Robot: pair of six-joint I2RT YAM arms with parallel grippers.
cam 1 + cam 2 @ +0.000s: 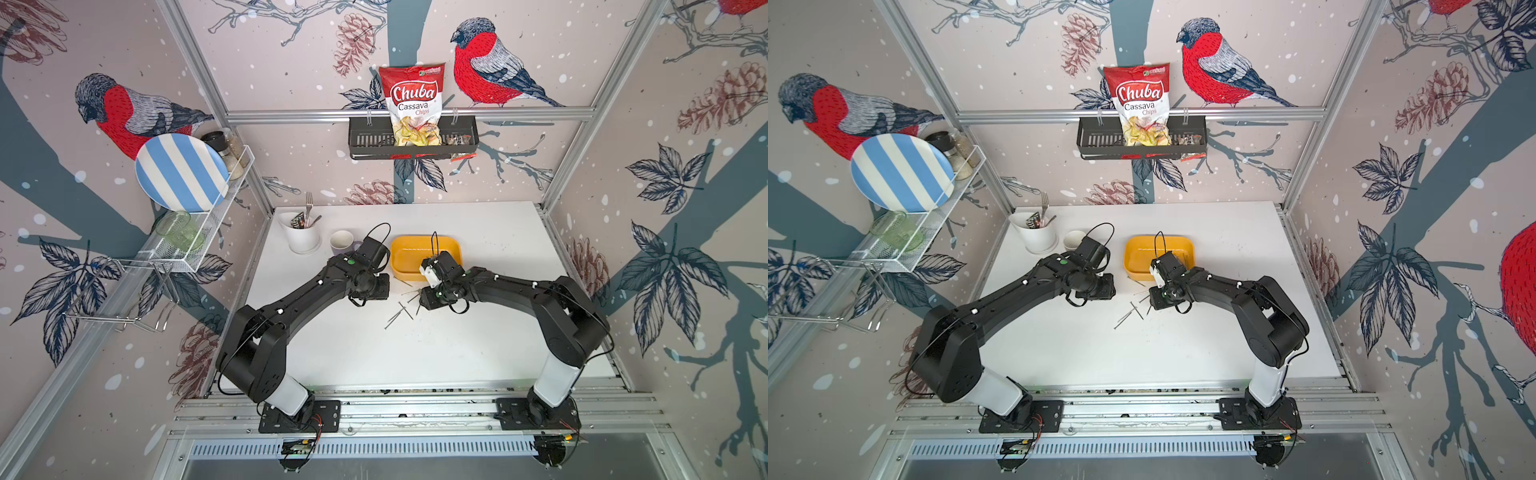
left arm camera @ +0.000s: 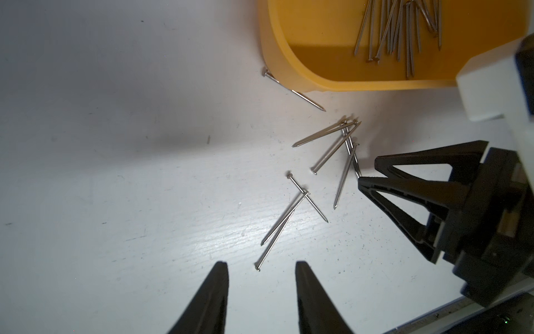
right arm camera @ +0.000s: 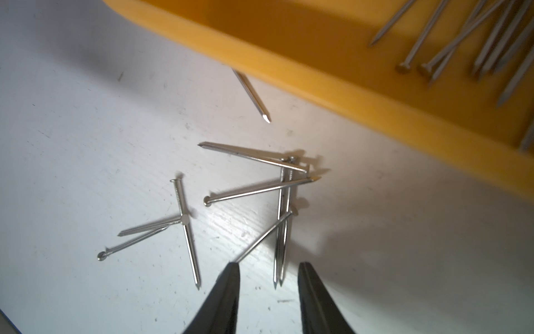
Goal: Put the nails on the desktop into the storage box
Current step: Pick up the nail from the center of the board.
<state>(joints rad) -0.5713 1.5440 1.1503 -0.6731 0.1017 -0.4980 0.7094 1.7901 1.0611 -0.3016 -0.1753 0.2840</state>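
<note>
In both top views the arms hid the fingertips. Loose nails lay on the desktop just in front of the storage box, with open room nearer the front edge. The left wrist view showed the left gripper parted and empty, and more nails inside the box. The right wrist view showed the right gripper parted astride two nail tips.
</note>
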